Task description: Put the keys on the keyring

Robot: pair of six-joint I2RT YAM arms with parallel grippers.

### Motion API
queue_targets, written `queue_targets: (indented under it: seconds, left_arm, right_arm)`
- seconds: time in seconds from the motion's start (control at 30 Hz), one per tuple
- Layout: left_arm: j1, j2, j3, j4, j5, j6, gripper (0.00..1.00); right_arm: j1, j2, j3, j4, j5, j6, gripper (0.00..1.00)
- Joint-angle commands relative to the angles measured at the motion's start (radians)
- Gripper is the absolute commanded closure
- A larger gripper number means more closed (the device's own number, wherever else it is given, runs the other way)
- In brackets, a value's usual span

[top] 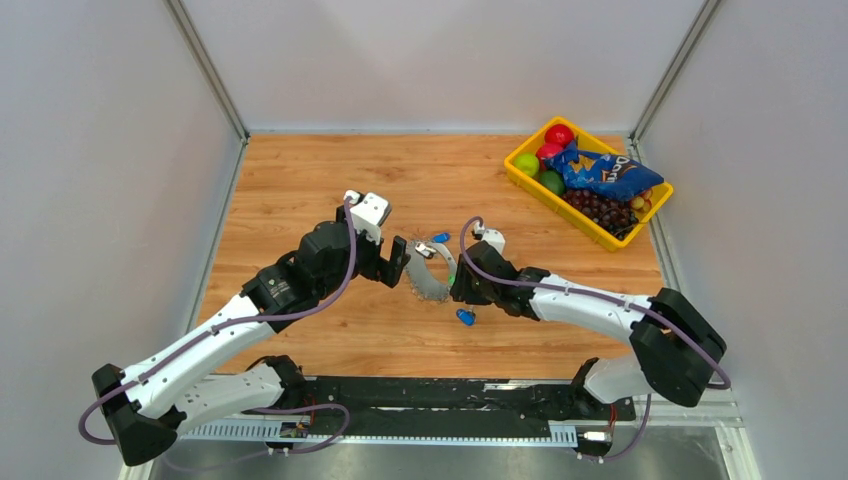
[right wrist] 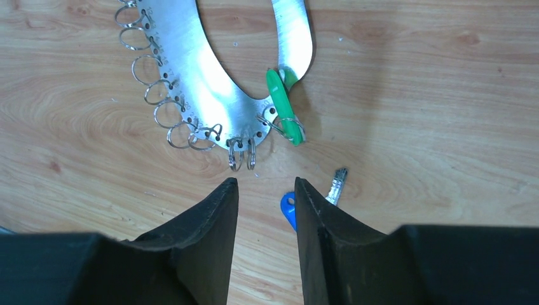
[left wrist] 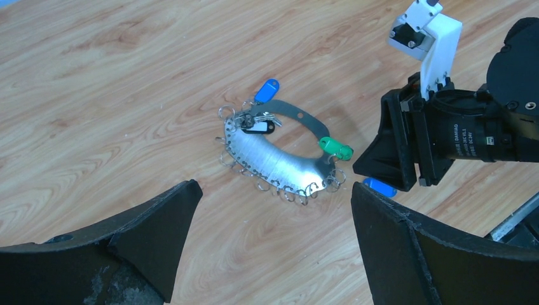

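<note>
The keyring (left wrist: pixel 273 159) is a crescent-shaped silver plate lying flat on the wood, with several small split rings (right wrist: pixel 146 92) along its outer edge. A green-capped key (right wrist: pixel 283 108) hangs at one tip, and a blue tag (left wrist: pixel 267 90) and a black-and-white tag (left wrist: pixel 257 126) sit at the other. A loose blue-capped key (right wrist: pixel 288 208) lies on the table, partly under my right finger. My right gripper (right wrist: pixel 264 183) points at the plate's edge, its jaws partly apart with part of the loose key's blue cap showing between them. My left gripper (left wrist: pixel 274 189) stands wide open just short of the plate.
A yellow basket (top: pixel 520 172) with fruit, grapes and a blue snack bag stands at the back right. The two grippers (top: pixel 400 262) (top: pixel 455 285) flank the keyring (top: pixel 428 280) at mid-table. White walls enclose the table on three sides.
</note>
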Motion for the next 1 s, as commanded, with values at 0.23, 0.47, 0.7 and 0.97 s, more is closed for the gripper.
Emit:
queue_targets:
  seconds: [0.23,0.47,0.7,0.97]
  left_arm:
    - [-0.001,-0.016,0.000,0.007,0.029,-0.017,0.00]
    - [-0.001,-0.018,0.000,0.008,0.032,-0.019,0.00]
    - [-0.001,-0.017,0.000,0.008,0.033,-0.018,0.00]
    - [-0.002,-0.012,-0.001,0.007,0.030,-0.017,0.00]
  right_arm:
    - [0.006,0.047,-0.021,0.152,-0.018,0.081,0.64]
    - [0.006,0.068,-0.048,0.183,-0.033,0.113,0.66]
    - [0.006,0.099,-0.061,0.213,-0.050,0.141,0.67]
    - [0.005,0.129,-0.068,0.247,-0.064,0.161,0.68]
